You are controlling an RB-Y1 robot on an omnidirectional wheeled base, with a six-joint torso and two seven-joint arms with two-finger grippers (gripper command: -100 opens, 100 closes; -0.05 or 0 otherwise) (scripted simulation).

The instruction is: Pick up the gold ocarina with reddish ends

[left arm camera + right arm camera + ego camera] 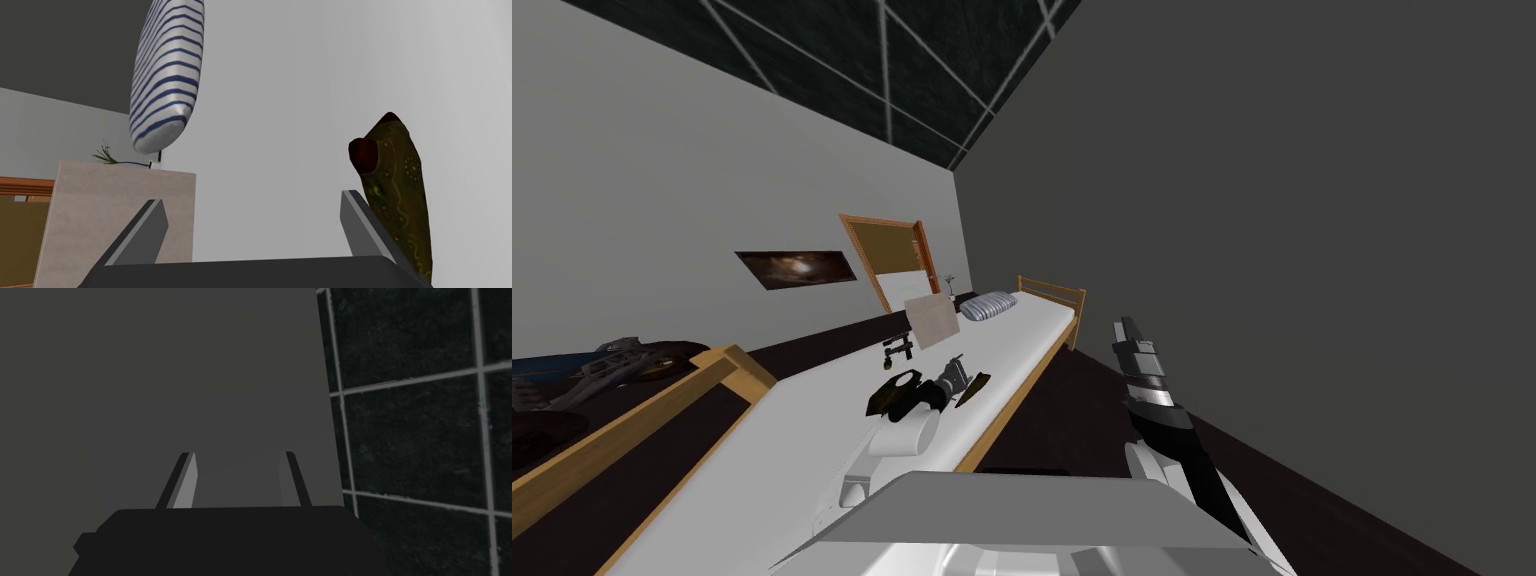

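The ocarina (400, 200) is olive-gold with a fine pattern and dark reddish ends. It lies on the white bed (1032, 335), just outside one finger of my left gripper (252, 197). That gripper is open with nothing between its fingers. In the head view the ocarina (973, 388) is a thin dark sliver beside the left gripper (959, 373), near the right edge of the mattress. My right gripper (240, 455) is open and empty. It is held up beside the bed on the right (1124, 328).
A blue-striped pillow (167, 75) lies at the bed's far end, and a beige box (120, 215) stands nearer. A black and gold object (894, 393) and a small black item (897, 350) rest left of my hand. The wooden bed frame (1012, 400) edges the mattress.
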